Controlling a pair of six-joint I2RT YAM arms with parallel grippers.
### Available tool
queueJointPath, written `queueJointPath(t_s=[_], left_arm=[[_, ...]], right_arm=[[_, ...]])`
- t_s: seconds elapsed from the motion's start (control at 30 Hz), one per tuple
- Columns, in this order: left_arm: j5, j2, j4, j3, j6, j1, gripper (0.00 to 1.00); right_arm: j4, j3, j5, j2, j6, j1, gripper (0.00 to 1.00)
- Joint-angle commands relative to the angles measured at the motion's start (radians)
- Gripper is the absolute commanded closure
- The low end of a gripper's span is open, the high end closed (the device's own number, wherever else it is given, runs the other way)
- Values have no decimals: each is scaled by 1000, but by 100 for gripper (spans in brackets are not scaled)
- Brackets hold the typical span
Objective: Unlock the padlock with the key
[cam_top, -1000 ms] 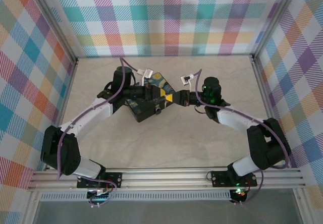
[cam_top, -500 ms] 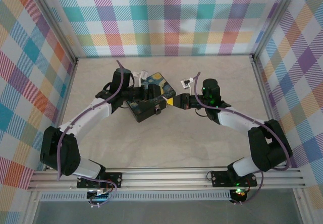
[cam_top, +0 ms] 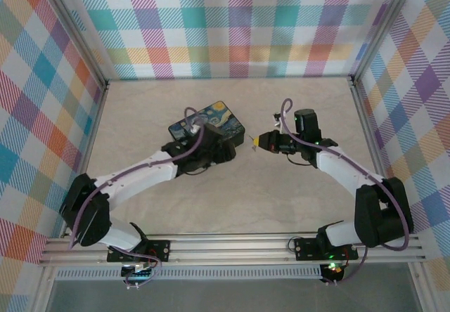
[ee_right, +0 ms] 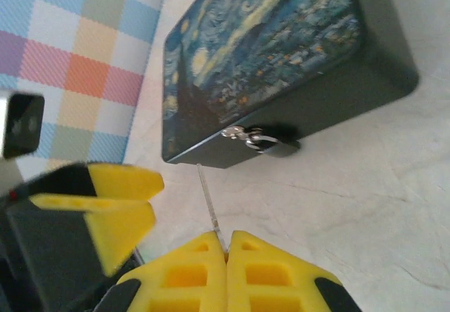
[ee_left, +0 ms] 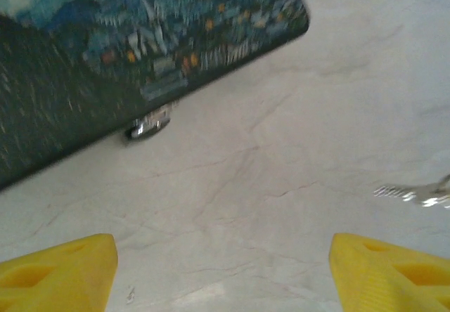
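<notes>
Left fingers (ee_left: 60,270) spread wide | right fingers (ee_right: 190,273) pinched on key (ee_right: 209,210)

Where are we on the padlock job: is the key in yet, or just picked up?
Done: the key is picked up, pinched in the shut right gripper, blade pointing toward the padlock. In hand: lining it up; its tip is short of the padlock, not inserted. The left gripper is open and empty, facing the box. Left: insert, turn, free the shackle; the padlock hangs on the box front.
</notes>
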Motion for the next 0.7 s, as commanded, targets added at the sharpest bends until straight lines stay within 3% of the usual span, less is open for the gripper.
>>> queueJointPath(t_s=[0.0, 0.13, 0.47, 0.67], left_arm=[[-286, 76, -63, 21, -135, -79, 21], [-364, 170, -37, 32, -235, -105, 22], [-498, 382, -42, 160, -298, -116, 25], [-560, 472, -157, 239, -386, -116, 30]], right_arm=[[-112, -1, 76, -75, -50, -1, 100], [-122, -47, 125, -122, -43, -18, 100], [-128, -112, 110, -175, -43, -69, 100], [-147, -106, 92, -188, -59, -74, 100]])
